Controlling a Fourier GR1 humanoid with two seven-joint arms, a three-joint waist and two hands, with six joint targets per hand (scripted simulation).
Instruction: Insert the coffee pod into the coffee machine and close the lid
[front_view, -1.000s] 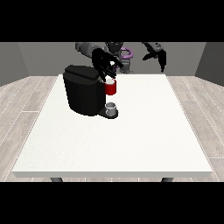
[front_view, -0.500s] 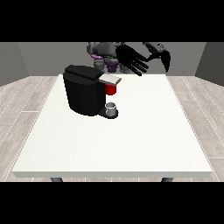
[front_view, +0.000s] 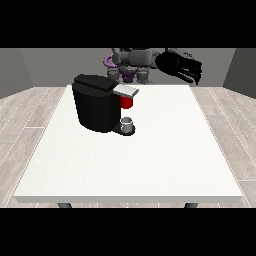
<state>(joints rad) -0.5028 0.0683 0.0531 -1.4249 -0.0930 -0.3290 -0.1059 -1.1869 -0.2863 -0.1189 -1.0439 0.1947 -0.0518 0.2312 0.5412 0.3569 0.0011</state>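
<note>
Hand (front_view: 181, 67) aloft (other seemingly hidden)

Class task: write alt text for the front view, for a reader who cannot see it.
A black coffee machine stands on a large white table, with a red thing at the machine under its grey lid and a small grey cup on its base. Behind the table, the robot holds a black hand raised at the view's right, clear of the machine.

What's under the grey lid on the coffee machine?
Under the lid a red thing shows, and lower down a small grey cup stands on the machine's base. Whatever lies inside beneath the lid is covered.
</note>
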